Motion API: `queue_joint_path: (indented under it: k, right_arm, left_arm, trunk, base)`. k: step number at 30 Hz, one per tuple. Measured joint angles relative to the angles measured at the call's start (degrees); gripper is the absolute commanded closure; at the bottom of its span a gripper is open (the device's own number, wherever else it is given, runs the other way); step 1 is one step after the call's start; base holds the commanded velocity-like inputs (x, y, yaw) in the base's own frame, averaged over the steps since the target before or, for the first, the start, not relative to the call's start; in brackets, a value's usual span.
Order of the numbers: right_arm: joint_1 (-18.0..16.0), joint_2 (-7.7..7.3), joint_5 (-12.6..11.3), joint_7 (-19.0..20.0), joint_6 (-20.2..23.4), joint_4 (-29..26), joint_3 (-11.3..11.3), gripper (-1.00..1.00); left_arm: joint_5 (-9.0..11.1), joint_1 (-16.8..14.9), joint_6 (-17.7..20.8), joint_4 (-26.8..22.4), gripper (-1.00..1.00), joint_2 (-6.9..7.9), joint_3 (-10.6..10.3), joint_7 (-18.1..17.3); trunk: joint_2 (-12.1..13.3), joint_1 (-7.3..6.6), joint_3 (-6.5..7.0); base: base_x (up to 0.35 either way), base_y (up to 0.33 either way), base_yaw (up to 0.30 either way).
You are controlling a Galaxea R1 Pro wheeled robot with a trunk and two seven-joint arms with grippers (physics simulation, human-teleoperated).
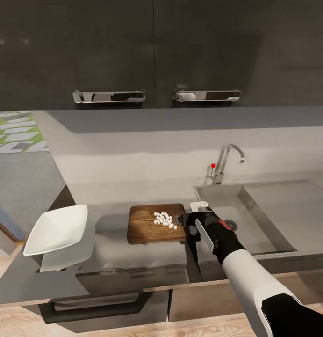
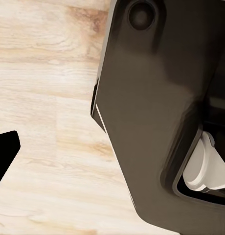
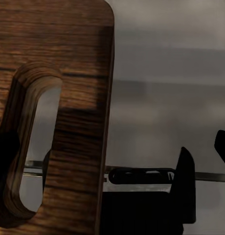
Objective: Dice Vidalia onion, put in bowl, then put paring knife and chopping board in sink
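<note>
The chopping board (image 1: 156,223) lies at frame centre, long axis horizontal, carrying the diced onion (image 1: 164,219). The right gripper (image 1: 187,223) is positioned at its right-hand handle end; jaw state cannot be determined.

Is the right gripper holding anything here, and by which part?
The right gripper sits at the chopping board's handle-slot end, with the diced onion on top. Whether its jaws have closed on that edge cannot be told.

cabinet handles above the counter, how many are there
2. Both are chrome bar handles on the dark upper cabinets: the left handle is above the gap between the white bowl and the chopping board, the right handle above the tap. More may lie outside the frame.
</note>
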Motion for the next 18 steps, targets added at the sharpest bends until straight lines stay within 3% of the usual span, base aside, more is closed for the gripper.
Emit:
queue_joint_path:
  k: [18]
  right_arm:
    - [0.0,0.00,0.0,0.0,0.0,0.0,0.0,-1.00]
  left_arm:
    - [0.0,0.0,0.0,0.0,-1.00,0.00,0.0,0.0]
  trunk:
    - [0.0,0.00,-1.16]
  base:
    - [0.000,0.000,0.000]
